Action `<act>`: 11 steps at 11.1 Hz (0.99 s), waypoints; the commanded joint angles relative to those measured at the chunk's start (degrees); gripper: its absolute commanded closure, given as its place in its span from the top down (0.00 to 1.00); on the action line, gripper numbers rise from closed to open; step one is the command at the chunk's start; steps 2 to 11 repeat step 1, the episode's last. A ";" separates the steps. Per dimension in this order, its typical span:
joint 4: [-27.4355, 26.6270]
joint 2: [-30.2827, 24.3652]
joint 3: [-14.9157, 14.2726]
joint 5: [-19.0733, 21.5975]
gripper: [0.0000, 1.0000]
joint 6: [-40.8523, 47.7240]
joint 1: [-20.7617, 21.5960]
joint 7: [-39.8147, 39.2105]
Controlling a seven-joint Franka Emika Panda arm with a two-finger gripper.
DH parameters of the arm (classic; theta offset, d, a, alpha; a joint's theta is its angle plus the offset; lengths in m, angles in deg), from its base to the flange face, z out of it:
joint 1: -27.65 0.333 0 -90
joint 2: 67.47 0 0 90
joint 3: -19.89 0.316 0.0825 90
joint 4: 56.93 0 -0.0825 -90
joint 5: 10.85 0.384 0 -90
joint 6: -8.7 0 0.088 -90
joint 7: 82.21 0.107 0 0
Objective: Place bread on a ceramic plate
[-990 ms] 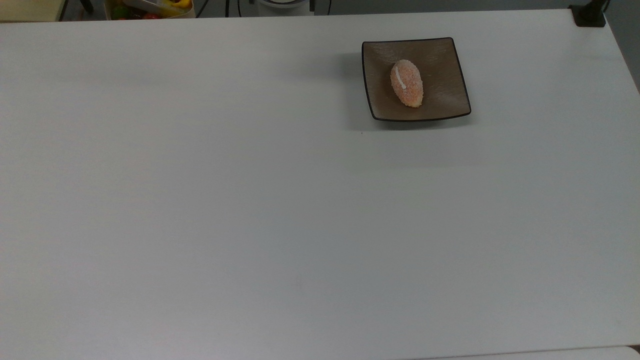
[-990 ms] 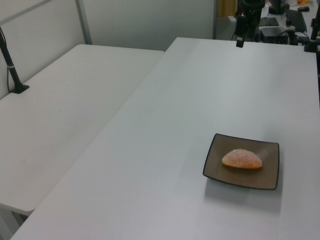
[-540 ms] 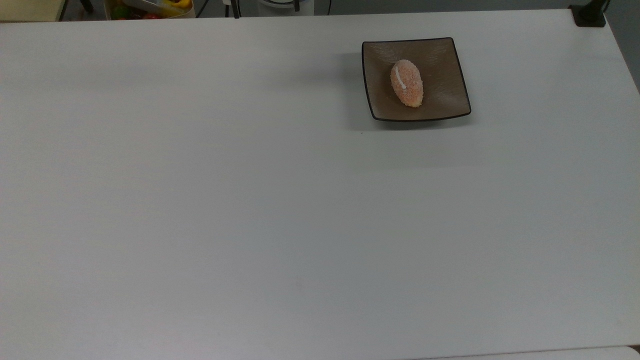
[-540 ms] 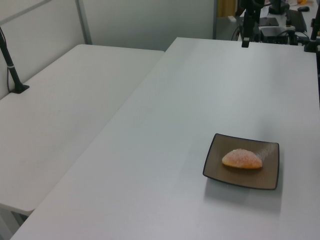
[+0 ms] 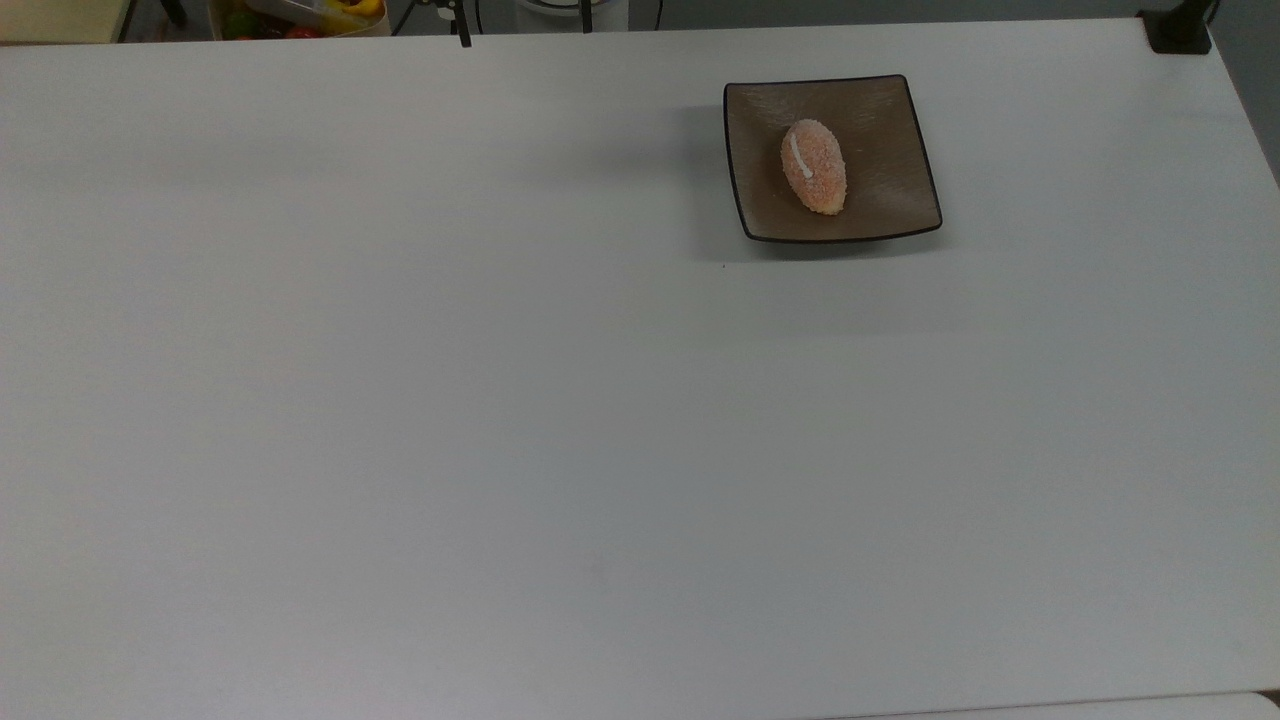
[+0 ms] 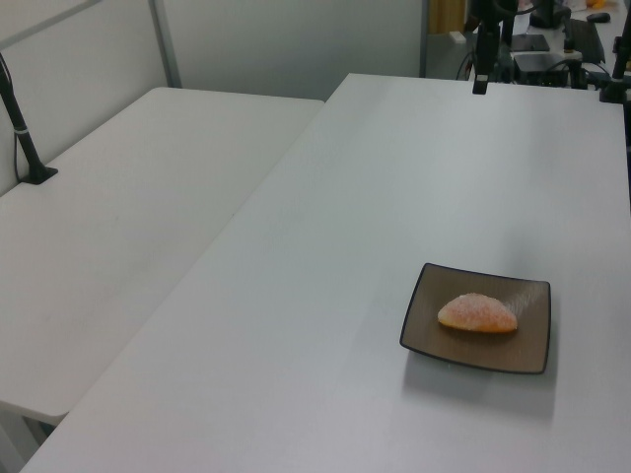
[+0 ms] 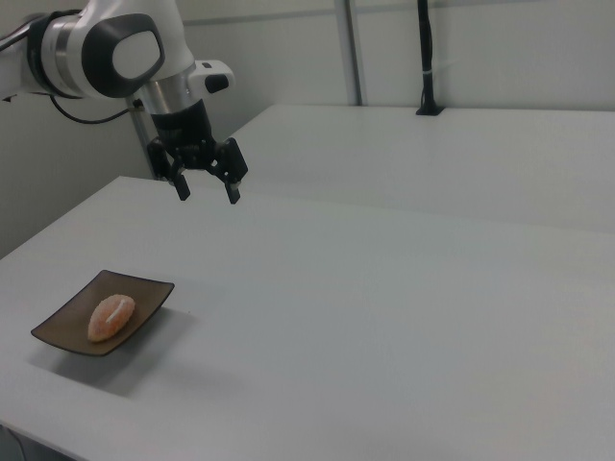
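White counter [image 5: 500, 400] surface, as I see it from my remote station, carrying the ceramic plate [image 5: 890, 110] near the far edge toward the top view's right. On the plate lies the bread [image 5: 813, 166], roughly central, its long axis running away from the camera in the top view, with a short white stripe along its upper part. In the right view the ceramic plate [image 7: 144, 291] sits at the lower left with the bread [image 7: 110, 317] resting on it. My gripper [image 7: 205, 190] hangs above the counter, well apart from the plate and behind it in the right view, released, its two black fingers [image 7: 233, 179] spread and holding nothing.
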 commanded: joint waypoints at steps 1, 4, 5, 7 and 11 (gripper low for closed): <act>-0.16 0.49 -0.63 1.37 1.00 -1.47 0.22 -1.28; -0.16 0.49 -0.63 1.37 1.00 -1.47 0.22 -1.28; -0.16 0.49 -0.63 1.37 1.00 -1.47 0.22 -1.28; -0.16 0.49 -0.63 1.37 1.00 -1.47 0.22 -1.28; -0.16 0.49 -0.63 1.37 1.00 -1.47 0.22 -1.28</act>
